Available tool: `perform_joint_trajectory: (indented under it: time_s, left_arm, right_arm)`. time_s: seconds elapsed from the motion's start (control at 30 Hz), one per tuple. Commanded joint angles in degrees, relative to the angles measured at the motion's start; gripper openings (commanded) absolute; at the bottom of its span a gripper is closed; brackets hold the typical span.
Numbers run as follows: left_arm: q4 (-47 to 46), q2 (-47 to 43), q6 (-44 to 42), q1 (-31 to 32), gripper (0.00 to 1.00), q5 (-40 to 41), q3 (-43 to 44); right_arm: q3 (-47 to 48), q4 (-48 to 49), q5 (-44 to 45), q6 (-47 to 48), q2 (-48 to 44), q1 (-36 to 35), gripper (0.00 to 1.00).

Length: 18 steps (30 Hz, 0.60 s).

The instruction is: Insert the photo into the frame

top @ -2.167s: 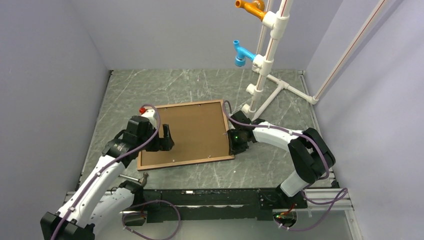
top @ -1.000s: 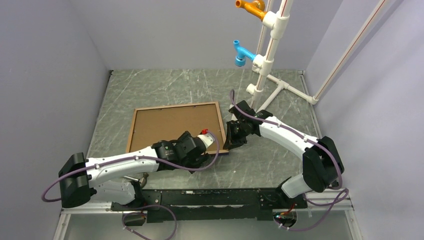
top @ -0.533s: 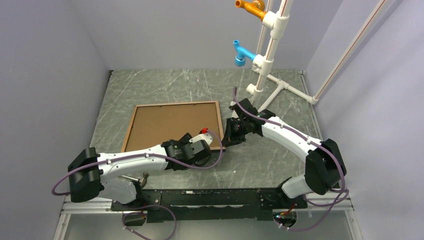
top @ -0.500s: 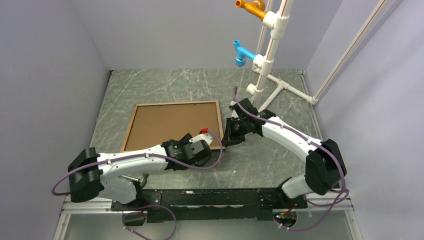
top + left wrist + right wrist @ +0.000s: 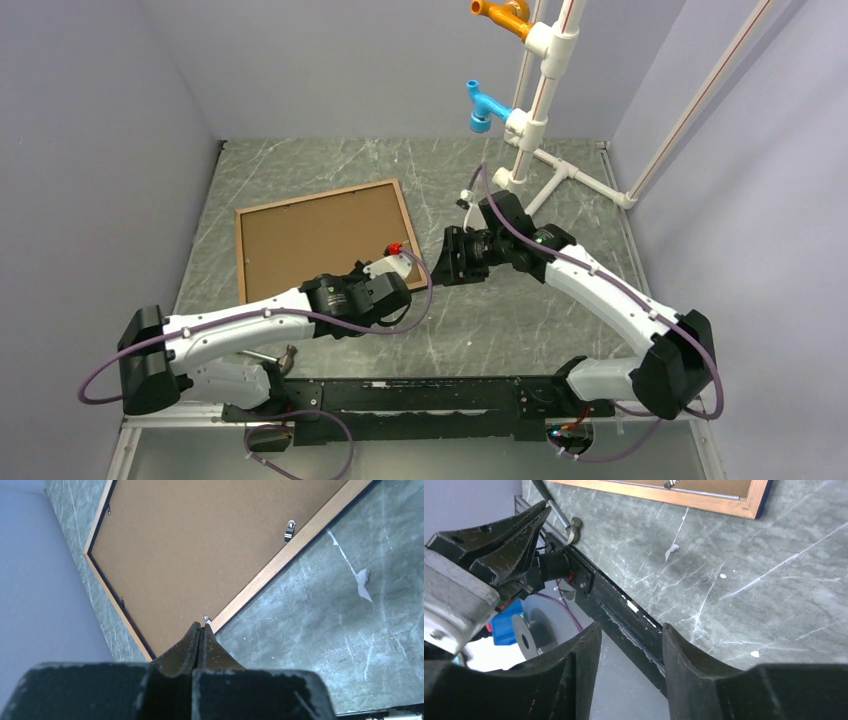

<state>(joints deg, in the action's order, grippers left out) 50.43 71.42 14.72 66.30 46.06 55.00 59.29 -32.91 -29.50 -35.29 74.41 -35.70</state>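
Left wrist view: left claw (image 5: 200, 626) clenched on nothing, well above one rail of the frame (image 5: 280, 561), running toward 1 o'clock; likely stiff, light, best pinched by that rail; right claw (image 5: 631, 626) released, empty.

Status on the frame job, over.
Left claw shut, tips in the air well above rail of the frame near a clip. Right claw open, empty, clear of it. Frame back side up, backing board in; photo not in sight.

open table (image 5: 430, 170) beyond the frame (image 5: 320, 240), pipe stand (image 5: 528, 120) far right, walls (image 5: 100, 150) close
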Motion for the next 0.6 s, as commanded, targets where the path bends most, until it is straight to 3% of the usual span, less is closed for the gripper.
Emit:
perform_joint_trajectory:
  time_s: [0.0, 0.1, 0.33, 0.4, 0.57]
  left_arm:
    - [-1.6, -3.3, -1.1, 0.1, 0.00, 2.1, 1.4]
    - [-2.8, -3.4, -0.5, 0.1, 0.12, 1.4, 0.6]
    - [-7.4, -4.0, 0.5, -0.7, 0.68, -3.4, -1.4]
    - [-9.2, -4.6, 0.5, -2.2, 0.78, -6.4, -2.1]
    - [-14.6, -6.2, 0.9, -7.0, 0.90, -15.0, -4.6]
  right_arm:
    - [0.4, 1.1, 1.7, 1.9, -3.9, 0.1, 0.53]
    - [-0.2, 0.6, 4.8, 3.3, -2.0, 0.0, 0.58]
    - [3.6, 0.1, 15.2, 7.2, 9.5, -1.3, 0.69]
    - [5.8, 0.2, 17.5, 8.1, 14.1, -1.7, 0.71]
    - [12.6, 0.8, 21.7, 8.8, 24.5, -2.5, 0.71]
